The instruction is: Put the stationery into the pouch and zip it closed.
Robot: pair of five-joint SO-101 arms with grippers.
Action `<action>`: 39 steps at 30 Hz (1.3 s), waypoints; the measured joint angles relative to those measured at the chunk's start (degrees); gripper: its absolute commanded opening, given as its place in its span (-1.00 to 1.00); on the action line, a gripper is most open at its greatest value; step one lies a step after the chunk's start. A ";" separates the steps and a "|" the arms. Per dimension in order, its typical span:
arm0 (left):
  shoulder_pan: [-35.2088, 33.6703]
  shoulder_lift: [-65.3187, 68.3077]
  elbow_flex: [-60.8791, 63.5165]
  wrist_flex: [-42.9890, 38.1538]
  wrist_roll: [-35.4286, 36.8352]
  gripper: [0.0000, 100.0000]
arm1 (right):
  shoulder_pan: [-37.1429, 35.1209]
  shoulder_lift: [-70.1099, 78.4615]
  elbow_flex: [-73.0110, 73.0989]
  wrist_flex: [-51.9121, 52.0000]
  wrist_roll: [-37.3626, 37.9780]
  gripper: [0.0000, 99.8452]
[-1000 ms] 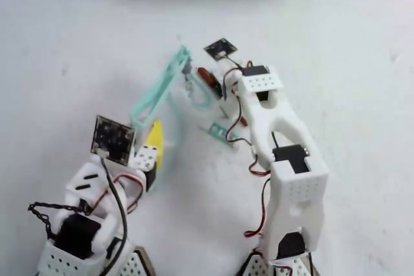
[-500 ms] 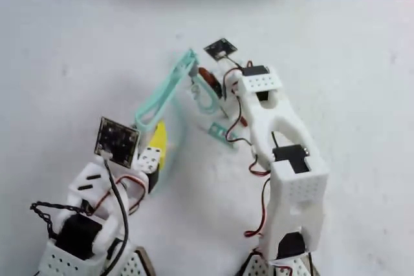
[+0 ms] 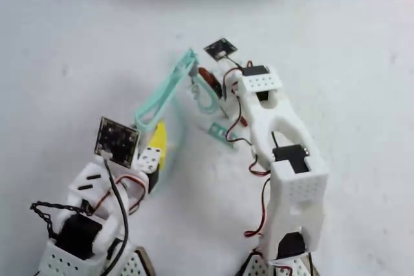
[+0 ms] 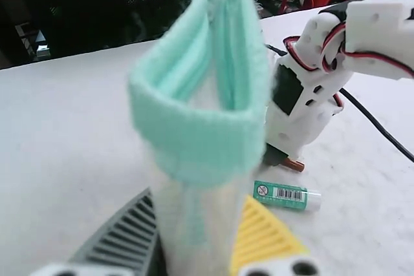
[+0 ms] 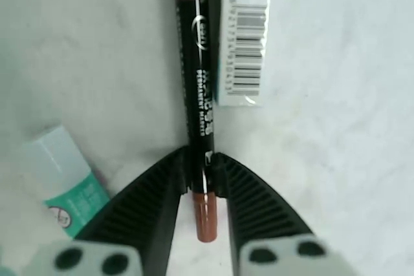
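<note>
The mint-green mesh pouch (image 3: 165,95) stands up off the table with its mouth open. My left gripper (image 3: 155,150) is shut on its near end, and the pouch (image 4: 200,127) rises between the grey and yellow fingers (image 4: 262,234). My right gripper (image 3: 208,88) sits at the pouch's far end, shut on a black marker (image 3: 207,81) with brown ends. The marker (image 5: 200,82) runs out from between the black fingers (image 5: 152,192), low over the table. A small green stick (image 3: 218,131) with a barcode lies on the table beside the right arm.
The green barcoded stick (image 4: 288,196) lies between the two arms. A white barcode-labelled piece (image 5: 242,37) lies alongside the marker, and a mint-and-white piece (image 5: 65,182) lies by the right gripper's finger. The white table (image 3: 336,50) has free room to the right and the far left.
The pouch's far end swung slightly right, toward the right gripper, and the left arm shifted a little with it. Over the last half second nothing moved.
</note>
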 measured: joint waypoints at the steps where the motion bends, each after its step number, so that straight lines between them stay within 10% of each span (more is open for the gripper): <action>1: 0.00 0.00 0.00 0.00 0.00 -0.95 | 0.00 0.00 0.00 0.00 0.00 -0.97; 12: 0.00 0.00 0.00 0.00 0.00 -0.95 | -0.18 -8.18 7.47 0.62 0.00 -0.97; 39: 0.00 0.00 0.00 0.00 0.00 -0.95 | -7.91 -87.65 14.15 8.97 -11.87 -0.97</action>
